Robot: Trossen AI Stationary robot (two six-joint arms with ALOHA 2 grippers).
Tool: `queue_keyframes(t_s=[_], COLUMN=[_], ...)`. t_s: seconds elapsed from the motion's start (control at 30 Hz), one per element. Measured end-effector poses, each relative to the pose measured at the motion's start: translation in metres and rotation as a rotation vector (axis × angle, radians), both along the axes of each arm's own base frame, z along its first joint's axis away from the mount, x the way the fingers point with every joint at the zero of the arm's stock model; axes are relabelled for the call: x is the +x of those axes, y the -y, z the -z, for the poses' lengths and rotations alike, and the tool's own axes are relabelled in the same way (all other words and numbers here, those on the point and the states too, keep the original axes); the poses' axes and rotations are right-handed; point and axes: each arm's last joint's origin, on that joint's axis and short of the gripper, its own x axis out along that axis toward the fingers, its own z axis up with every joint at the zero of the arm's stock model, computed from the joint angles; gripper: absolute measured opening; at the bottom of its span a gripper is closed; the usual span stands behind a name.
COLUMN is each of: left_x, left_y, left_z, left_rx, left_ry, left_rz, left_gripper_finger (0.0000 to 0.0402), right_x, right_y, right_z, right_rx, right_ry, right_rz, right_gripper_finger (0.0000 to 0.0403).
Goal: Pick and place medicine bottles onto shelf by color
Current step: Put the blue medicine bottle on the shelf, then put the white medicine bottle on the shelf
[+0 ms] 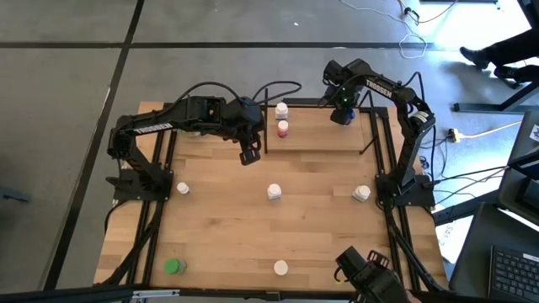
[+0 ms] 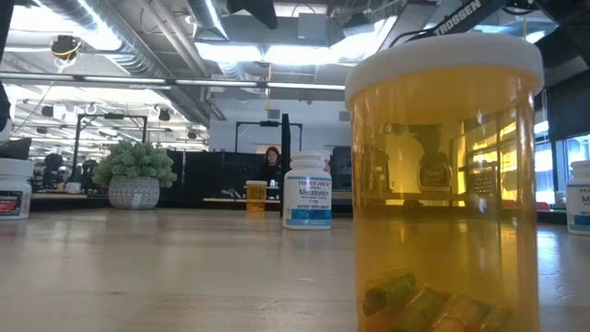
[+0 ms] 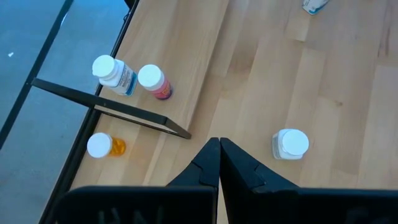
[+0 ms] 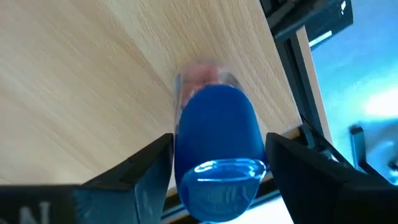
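A: L to R, what's on the table?

B: Green bottle (image 1: 174,267) near front-left corner. White-capped bottles (image 1: 274,193) spread over smooth pale wood, w/ open room between. Left gripper (image 1: 248,156) over table beside shelf's (image 1: 320,137) front-left corner, fingers pressed together.

A: Shelf?

B: White-capped bottle (image 1: 281,110) and pink-red bottle (image 1: 283,129) standing close together, left end. Right gripper (image 4: 217,155) at right end: fingers spread, glossy blue cylindrical bottle (image 4: 217,140) between them, near black frame.
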Motion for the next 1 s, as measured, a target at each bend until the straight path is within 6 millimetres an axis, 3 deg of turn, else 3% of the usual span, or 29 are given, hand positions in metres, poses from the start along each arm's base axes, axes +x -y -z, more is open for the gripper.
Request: queue_keyframes(t_s=[0.23, 0.4, 0.77, 0.9, 1.0], left_x=[0.000, 0.000, 0.000, 0.000, -0.001], left_y=[0.000, 0.000, 0.000, 0.000, 0.000], left_z=[0.000, 0.000, 0.000, 0.000, 0.001], left_rx=[0.000, -0.001, -0.020, -0.026, -0.040], left_ry=[0.000, 0.000, 0.011, 0.013, 0.000], left_rz=[-0.001, -0.001, -0.024, -0.031, -0.045], left_gripper_finger=[0.0000, 0.0000, 0.0000, 0.0000, 0.0000], right_x=[-0.004, -0.001, 0.004, 0.004, 0.002], right_y=[-0.002, -0.001, 0.000, -0.008, -0.026], right_z=[-0.003, -0.019, -0.087, -0.111, -0.131], right_rx=[0.006, -0.014, -0.071, -0.064, -0.082], right_ry=[-0.066, -0.050, 0.138, 0.261, 0.328], right_rz=[-0.004, -0.001, 0.073, 0.089, 0.051], right_gripper_finger=[0.0256, 0.0256, 0.0256, 0.0256, 0.0256])
